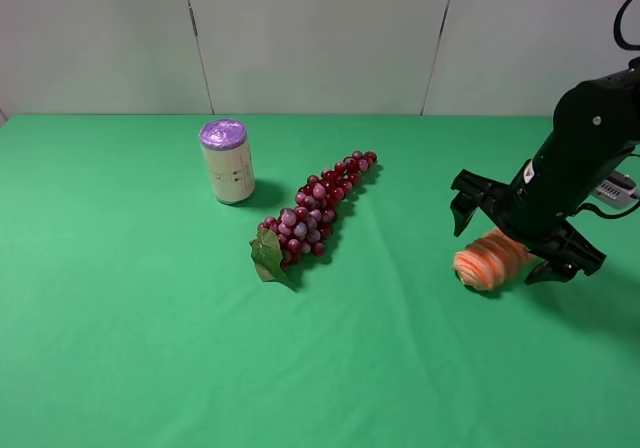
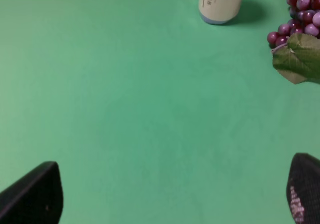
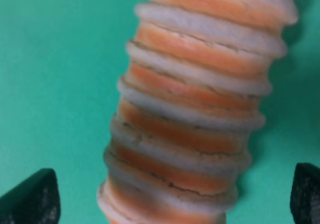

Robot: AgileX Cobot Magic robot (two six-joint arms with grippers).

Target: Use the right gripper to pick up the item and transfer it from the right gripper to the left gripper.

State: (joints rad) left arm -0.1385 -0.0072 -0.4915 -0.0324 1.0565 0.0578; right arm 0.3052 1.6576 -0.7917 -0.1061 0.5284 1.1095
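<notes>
Stretching to pale wall panels point(image 1: 320, 38), green cloth point(image 1: 150, 348) bears the roll point(image 1: 490, 260).

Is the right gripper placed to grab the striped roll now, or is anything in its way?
Probably yes. The right gripper is open, its fingers either side of the striped roll with nothing between; the grape bunch and can stand well clear.

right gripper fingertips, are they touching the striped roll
Apart. The right wrist view shows green cloth between both fingertips and the striped roll.
</notes>
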